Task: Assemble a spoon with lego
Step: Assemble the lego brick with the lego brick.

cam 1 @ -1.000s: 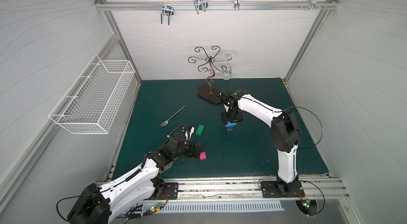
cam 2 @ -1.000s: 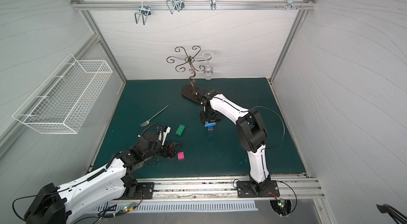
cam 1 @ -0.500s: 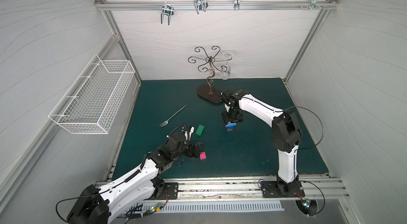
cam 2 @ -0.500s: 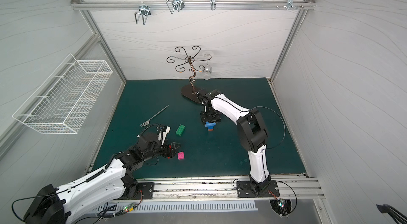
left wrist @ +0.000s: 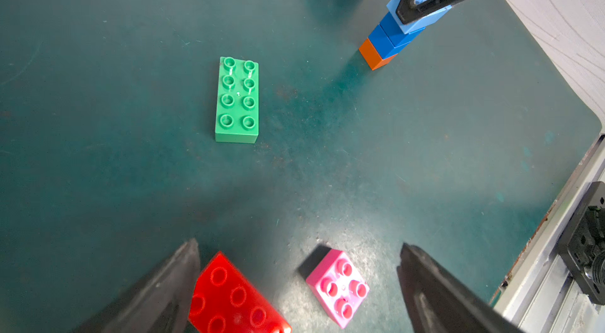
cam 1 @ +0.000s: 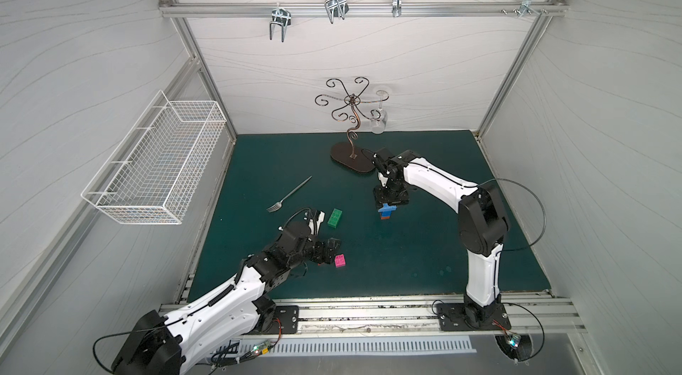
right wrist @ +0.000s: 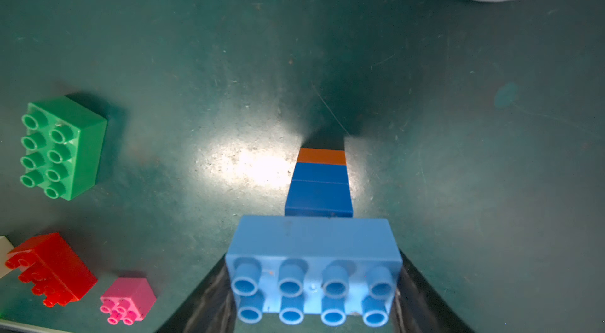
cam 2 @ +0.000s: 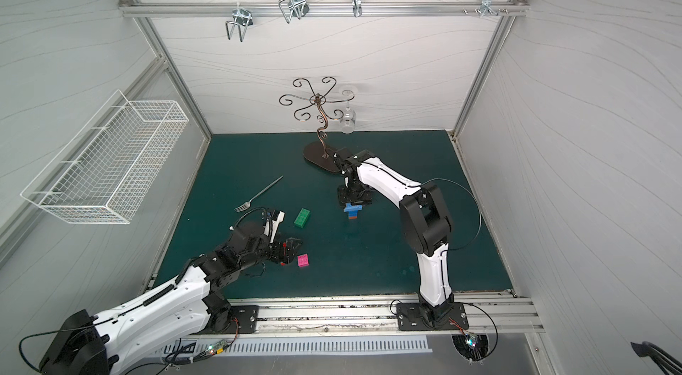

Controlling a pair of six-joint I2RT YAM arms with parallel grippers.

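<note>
While right jaws grip spoon (cam 1: 386,210) — pink brick (cam 1: 340,261) near wide left jaws.

— What sort of place is this?
— A robotics lab cell. White panel walls (cam 1: 332,59) sit in an aluminium frame (cam 1: 350,11), and the left arm (cam 1: 221,303) and right arm (cam 1: 435,177) are bolted to a base rail (cam 1: 369,314) (bare circuit board (cam 1: 258,348) and loose cables in front).
— Anything else?
— A green work mat (cam 1: 406,262) and a wall-hung wire basket (cam 1: 158,166).
</note>
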